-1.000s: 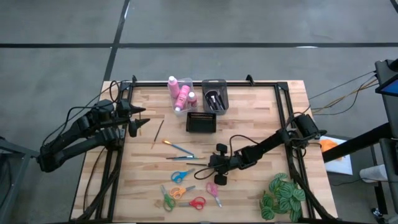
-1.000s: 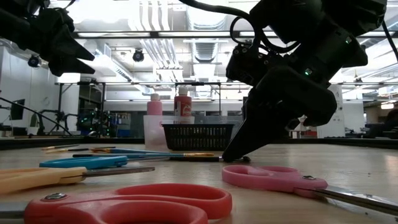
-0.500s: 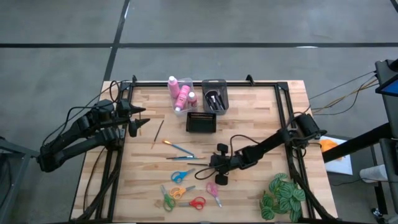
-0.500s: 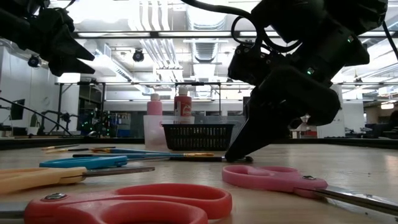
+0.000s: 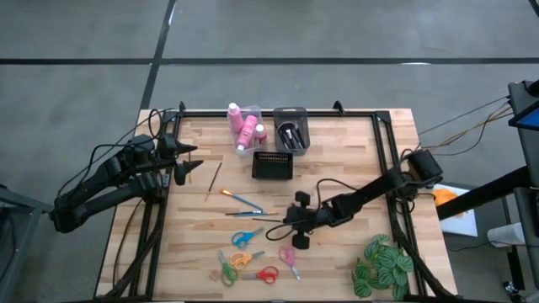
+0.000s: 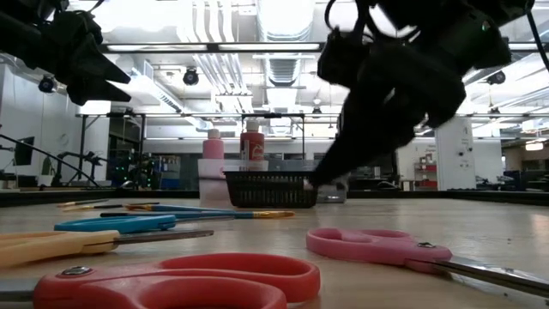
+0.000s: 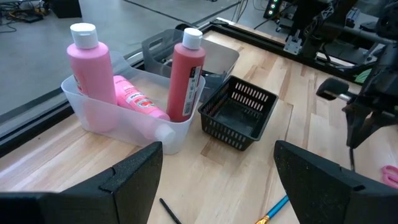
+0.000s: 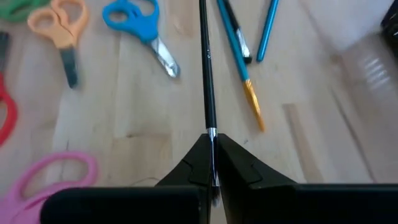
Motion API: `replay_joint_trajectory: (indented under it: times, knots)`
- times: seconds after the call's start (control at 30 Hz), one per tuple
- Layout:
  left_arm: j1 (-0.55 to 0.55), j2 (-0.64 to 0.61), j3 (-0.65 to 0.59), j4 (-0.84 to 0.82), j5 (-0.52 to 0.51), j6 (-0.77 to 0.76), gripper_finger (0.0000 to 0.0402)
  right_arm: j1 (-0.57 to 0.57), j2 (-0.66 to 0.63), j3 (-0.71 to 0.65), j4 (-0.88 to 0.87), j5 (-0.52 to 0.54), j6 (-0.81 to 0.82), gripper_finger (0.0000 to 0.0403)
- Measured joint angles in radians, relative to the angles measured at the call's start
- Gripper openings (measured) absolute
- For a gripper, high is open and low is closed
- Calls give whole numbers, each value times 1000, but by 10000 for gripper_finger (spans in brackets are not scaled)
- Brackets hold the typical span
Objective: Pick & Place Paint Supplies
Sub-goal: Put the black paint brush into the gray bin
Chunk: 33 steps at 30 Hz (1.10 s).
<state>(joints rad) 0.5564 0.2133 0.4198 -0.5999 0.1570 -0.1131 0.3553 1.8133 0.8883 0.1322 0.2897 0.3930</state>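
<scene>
My right gripper (image 5: 285,220) hangs over the middle of the table, shut on a thin black paintbrush (image 8: 206,68) that points toward the table's left. Two blue brushes (image 5: 244,202) and a wooden one (image 5: 214,179) lie flat on the boards. Blue (image 5: 246,238), orange, green, red (image 5: 266,273) and pink (image 5: 289,258) scissors lie nearer the front edge. Pink bottles (image 7: 87,68) stand and lie in a clear bin (image 5: 244,126) at the far edge. My left gripper (image 5: 187,160) waits open, raised at the far left. My right gripper pinches the black brush at its silver ferrule (image 8: 211,133) between its two fingertips (image 8: 194,163), the bristle end lying back between them. The fingers slant down from the table's right and lie along the brush. This end is off the table; whether the handle's far end rests, I cannot tell.
A grey bin (image 5: 290,130) holding dark brushes stands beside the clear bin, with a black mesh basket (image 5: 272,165) just in front of them. A green leafy plant (image 5: 381,265) sits at the near right corner. Black frame rails (image 5: 383,160) run along the table's sides.
My right gripper has risen from the table top while staying shut, taking the black brush's bristle end up with it. In the low view its fingertips have gone from table level to about the basket's height.
</scene>
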Motion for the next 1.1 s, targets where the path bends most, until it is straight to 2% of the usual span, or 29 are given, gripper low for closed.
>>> replay_joint_trajectory:
  times: [0.3,0.47,0.6,0.73,1.1]
  knots:
    - [0,0,0,0,0,0,311,-9,-158,0,-81,167,0,8]
    - [0,0,0,0,0,0,311,-53,-272,-1,-120,263,0,8]
    - [0,0,0,0,0,0,311,-119,-349,-1,-126,289,22,8]
    - [0,0,0,0,0,0,311,-213,-407,0,-138,291,110,8]
    - [0,0,0,0,0,0,311,-473,-412,-1,-181,290,277,8]
